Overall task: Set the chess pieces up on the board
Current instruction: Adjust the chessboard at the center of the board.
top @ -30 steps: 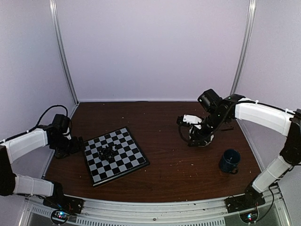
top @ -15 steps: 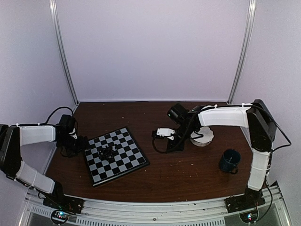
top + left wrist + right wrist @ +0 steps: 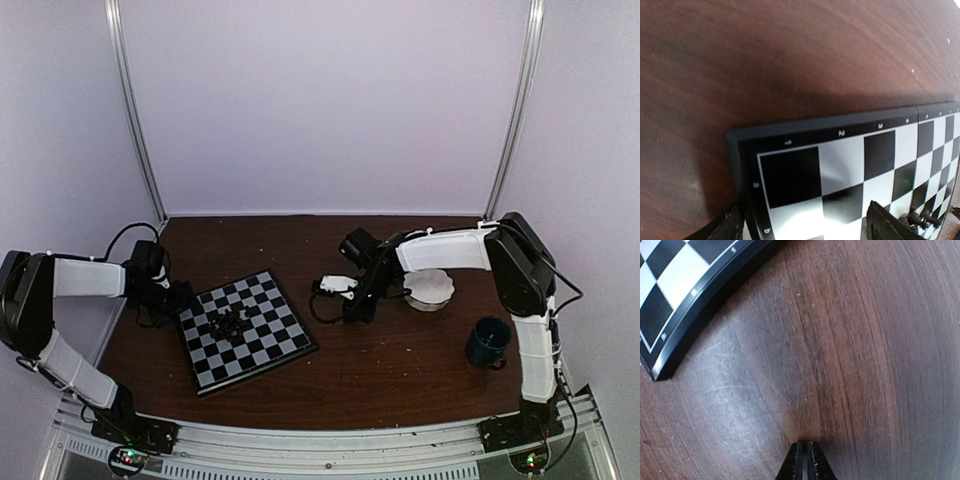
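Just at left end effector (image 3: 805, 227): board (image 3: 840, 165)

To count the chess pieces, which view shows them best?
Top external: the whole cluster of chess pieces shows on the chessboard. Left wrist catches a few at its lower right corner; right wrist shows none.

Soft overhead light leaves faint shadows on the dark brown wooden table (image 3: 855, 340), glare whitens part of the flat black-and-white checked chessboard (image 3: 850, 165), and wrist-view edges bow and blur.
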`<state>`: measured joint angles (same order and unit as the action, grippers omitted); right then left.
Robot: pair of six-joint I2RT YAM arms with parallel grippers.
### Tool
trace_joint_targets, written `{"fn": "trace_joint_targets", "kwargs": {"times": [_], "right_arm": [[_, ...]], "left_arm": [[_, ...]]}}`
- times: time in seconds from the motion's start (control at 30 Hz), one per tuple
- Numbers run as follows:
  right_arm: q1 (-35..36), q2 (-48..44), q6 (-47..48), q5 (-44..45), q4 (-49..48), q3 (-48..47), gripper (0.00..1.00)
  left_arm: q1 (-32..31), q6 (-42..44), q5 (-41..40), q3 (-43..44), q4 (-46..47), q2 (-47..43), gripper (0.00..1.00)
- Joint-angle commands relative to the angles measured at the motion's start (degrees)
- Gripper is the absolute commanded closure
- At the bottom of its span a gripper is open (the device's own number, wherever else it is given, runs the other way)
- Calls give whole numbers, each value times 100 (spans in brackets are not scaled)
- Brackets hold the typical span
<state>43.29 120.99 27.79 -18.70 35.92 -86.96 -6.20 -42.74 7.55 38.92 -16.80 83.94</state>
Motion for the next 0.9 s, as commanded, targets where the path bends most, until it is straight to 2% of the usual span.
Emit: {"fn": "trace_joint_targets", "kwargs": {"times": [0.0, 0.23, 0.47, 0.87], "right_arm": [[155, 375, -68, 81, -19, -396, 94], [573, 583, 59, 31, 94, -493, 94], [923, 105, 148, -16, -102, 236, 94], [1158, -845, 193, -472, 107, 1267, 92]], "left_arm": [[39, -55, 198, 143, 516, 330, 16], [-88, 134, 519, 573, 789, 982, 17], [-835, 396, 437, 1542, 762, 1837, 18], [-1981, 636, 917, 3594, 634, 3578, 20]]}}
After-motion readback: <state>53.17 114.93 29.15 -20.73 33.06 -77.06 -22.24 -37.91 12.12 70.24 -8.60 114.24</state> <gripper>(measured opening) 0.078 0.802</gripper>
